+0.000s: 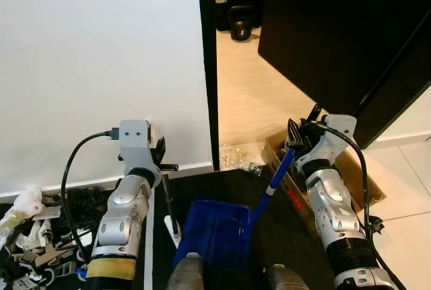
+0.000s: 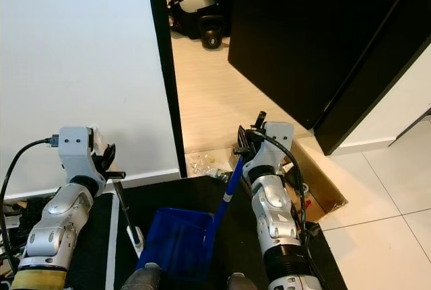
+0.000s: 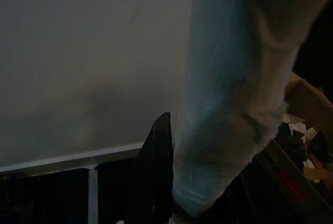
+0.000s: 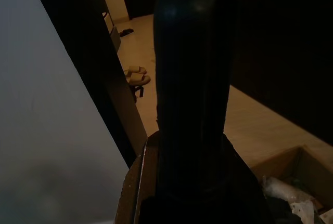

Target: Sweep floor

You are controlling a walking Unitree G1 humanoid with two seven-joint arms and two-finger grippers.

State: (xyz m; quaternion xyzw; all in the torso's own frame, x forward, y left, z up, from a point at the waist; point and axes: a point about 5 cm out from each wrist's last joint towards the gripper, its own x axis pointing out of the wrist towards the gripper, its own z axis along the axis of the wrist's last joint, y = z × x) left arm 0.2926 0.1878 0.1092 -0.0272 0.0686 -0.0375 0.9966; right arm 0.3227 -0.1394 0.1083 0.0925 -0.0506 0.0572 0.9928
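Note:
In the left eye view my right gripper (image 1: 293,143) is shut on the top of the blue handle (image 1: 276,177) of a blue dustpan (image 1: 215,233). The pan hangs low between my arms over a black mat (image 1: 283,229). My left gripper (image 1: 161,162) is shut on a thin black broom stick (image 1: 170,209), which runs down to a white piece near the pan's left edge. Clear plastic wrappers and scraps (image 1: 241,157) lie on the pale wood floor in the doorway, just beyond the mat. In the left wrist view a black finger (image 3: 156,172) lies beside the pale blurred stick (image 3: 229,104).
A white wall (image 1: 101,54) stands close ahead on the left, ending at a dark door frame (image 1: 209,68). A large black door panel (image 1: 337,34) is at the right, with an open cardboard box (image 1: 360,182) below it. Cables and clutter (image 1: 34,236) lie at the lower left. A kettlebell (image 1: 241,24) sits beyond the doorway.

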